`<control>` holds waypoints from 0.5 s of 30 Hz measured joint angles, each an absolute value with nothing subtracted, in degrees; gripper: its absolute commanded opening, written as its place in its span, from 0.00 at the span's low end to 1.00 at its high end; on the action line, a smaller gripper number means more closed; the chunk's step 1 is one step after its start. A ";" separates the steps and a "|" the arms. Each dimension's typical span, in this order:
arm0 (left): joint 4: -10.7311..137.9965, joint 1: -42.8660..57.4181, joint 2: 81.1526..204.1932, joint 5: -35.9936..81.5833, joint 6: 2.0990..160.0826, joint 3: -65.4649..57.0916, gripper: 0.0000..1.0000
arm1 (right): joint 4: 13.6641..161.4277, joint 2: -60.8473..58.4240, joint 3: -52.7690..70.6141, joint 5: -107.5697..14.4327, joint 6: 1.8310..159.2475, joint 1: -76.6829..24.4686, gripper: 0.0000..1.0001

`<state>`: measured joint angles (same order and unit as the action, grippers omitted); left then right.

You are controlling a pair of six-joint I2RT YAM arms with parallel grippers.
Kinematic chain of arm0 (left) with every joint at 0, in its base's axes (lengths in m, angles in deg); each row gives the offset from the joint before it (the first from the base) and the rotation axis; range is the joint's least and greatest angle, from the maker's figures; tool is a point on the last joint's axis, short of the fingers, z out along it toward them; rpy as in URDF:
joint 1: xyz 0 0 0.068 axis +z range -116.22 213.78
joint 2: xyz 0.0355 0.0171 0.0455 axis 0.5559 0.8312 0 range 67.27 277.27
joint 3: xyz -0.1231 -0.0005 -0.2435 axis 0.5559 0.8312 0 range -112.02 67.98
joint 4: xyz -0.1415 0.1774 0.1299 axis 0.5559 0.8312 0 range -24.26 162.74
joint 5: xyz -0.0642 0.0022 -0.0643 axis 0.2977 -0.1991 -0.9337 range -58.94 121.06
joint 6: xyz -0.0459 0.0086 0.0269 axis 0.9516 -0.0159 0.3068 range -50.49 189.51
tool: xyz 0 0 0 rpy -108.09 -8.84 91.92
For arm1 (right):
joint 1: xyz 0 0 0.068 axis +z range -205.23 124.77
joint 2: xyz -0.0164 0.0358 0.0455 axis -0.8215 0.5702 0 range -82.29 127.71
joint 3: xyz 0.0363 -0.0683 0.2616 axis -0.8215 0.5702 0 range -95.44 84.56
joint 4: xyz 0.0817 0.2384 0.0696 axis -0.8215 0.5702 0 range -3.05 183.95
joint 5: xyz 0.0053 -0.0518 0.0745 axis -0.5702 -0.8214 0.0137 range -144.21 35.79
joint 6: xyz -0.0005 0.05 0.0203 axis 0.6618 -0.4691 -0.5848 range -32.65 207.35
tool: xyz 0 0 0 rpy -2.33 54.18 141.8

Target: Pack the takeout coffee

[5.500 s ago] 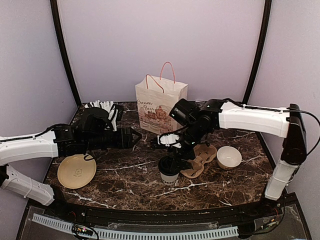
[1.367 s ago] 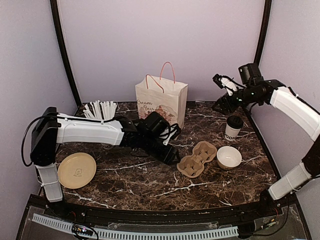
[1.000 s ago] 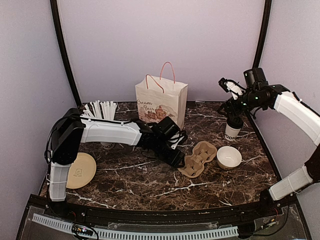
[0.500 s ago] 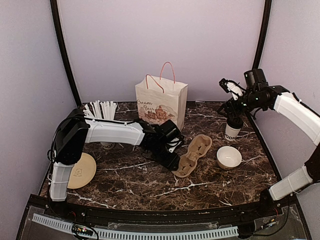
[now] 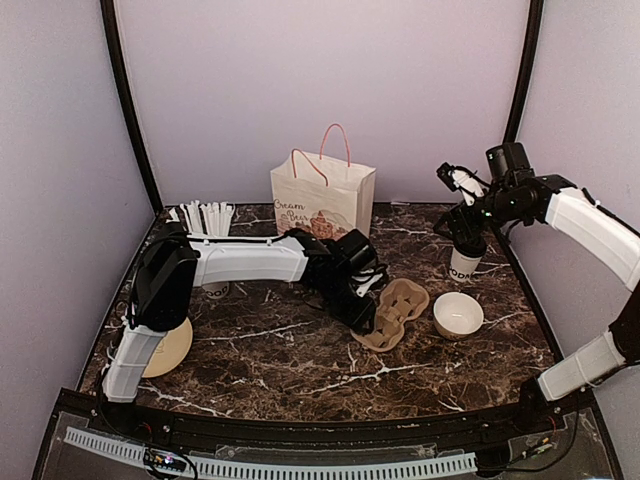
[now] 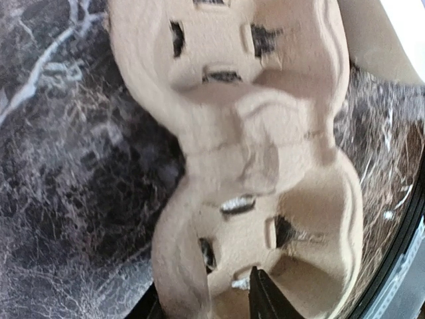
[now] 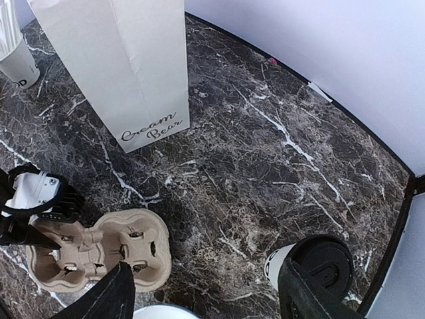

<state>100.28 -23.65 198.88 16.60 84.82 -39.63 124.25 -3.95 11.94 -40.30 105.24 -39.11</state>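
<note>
Lidded cup stands unpacked below the spread right gripper; left gripper straddles the empty carrier's rim, still open.

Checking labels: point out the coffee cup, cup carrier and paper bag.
coffee cup (image 5: 463, 263): top external view, white side wall.
cup carrier (image 5: 400, 308): top external view, ridge between the wells.
paper bag (image 5: 318, 218): top external view, printed front face.
</note>
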 measured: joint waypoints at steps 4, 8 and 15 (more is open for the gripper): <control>103.54 -23.65 198.90 15.55 84.45 -39.63 0.35 | 124.18 -3.99 12.22 -40.23 105.24 -39.14 0.74; 106.38 -23.65 198.83 15.57 83.60 -39.41 0.28 | 124.18 -3.99 12.22 -39.86 105.24 -39.14 0.74; 109.66 -23.65 195.34 17.38 81.54 -33.14 0.22 | 124.16 -3.99 12.26 -39.01 105.24 -39.14 0.75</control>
